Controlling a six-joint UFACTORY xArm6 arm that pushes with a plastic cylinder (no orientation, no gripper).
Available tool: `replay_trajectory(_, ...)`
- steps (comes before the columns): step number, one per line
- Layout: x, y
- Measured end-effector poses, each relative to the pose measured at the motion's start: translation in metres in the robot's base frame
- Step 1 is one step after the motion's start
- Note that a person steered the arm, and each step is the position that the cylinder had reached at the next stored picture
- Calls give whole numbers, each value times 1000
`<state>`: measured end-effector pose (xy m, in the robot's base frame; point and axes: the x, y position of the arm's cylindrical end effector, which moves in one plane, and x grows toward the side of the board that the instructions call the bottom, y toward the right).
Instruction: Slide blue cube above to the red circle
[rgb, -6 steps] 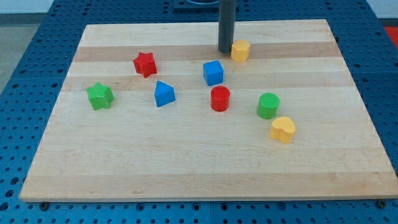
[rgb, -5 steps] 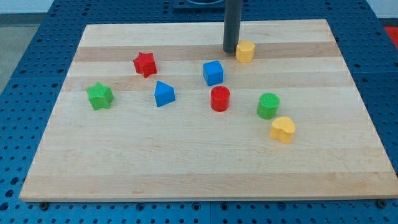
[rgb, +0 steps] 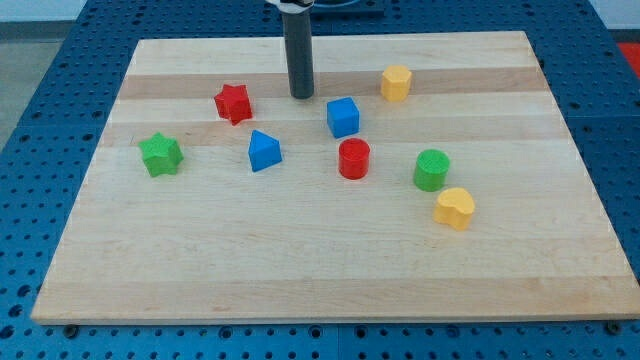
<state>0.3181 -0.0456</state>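
The blue cube (rgb: 343, 117) sits near the board's middle, just up and left of the red circle (rgb: 353, 159), a short red cylinder. My tip (rgb: 302, 95) rests on the board up and to the left of the blue cube, a short gap away, not touching it. The rod rises straight to the view's top.
A red star (rgb: 232, 103) lies left of my tip. A second blue block, wedge-like (rgb: 264, 151), lies below and right of the red star, and a green star (rgb: 160, 154) lies further left. A yellow hexagon (rgb: 396, 82), a green cylinder (rgb: 432, 170) and a yellow heart (rgb: 455, 208) lie on the right.
My tip has moved left from beside the yellow hexagon to a spot up and left of the blue cube. The yellow hexagon shifted slightly right. Other blocks have not moved.
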Motion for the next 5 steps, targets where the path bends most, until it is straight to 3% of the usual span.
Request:
replay_trajectory(2, 26, 24)
replay_trajectory(5, 31, 61)
